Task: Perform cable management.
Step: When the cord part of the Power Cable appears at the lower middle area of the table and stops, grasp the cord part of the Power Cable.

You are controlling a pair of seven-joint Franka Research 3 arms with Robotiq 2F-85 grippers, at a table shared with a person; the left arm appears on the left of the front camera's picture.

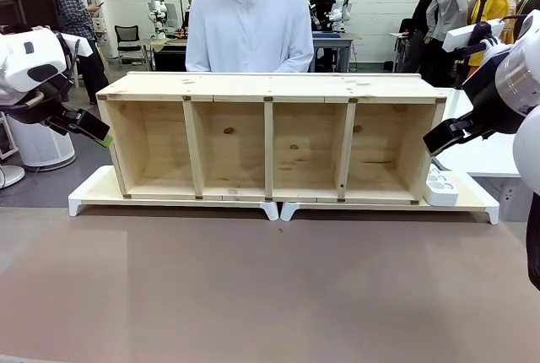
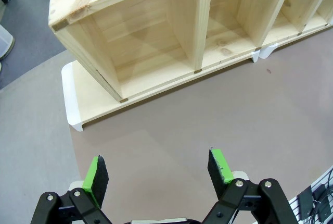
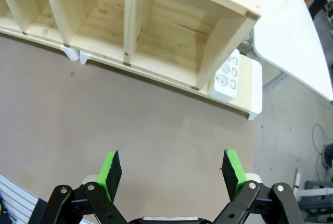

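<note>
I count one long pale pine shelf unit (image 1: pixel 270 86) with four open compartments, resting on two flat pale wooden risers with white feet: the left riser (image 1: pixel 89 187) under its left end and the right riser (image 1: pixel 472 198) under its right. Beside the shelf unit's right end sits one white multi-socket power strip (image 1: pixel 440 187), and behind the shelf unit stands one person (image 1: pixel 249 34) in a white top. On my side of it are two black grippers, the left gripper (image 2: pixel 158 174) and the right gripper (image 3: pixel 171 172), with four green pads (image 2: pixel 95 174) in all.

No lettering, label, brand, number or sign is legible on the wooden shelf (image 1: pixel 270 139), the white power strip (image 1: pixel 440 186) or the desk (image 1: pixel 270 295).
</note>
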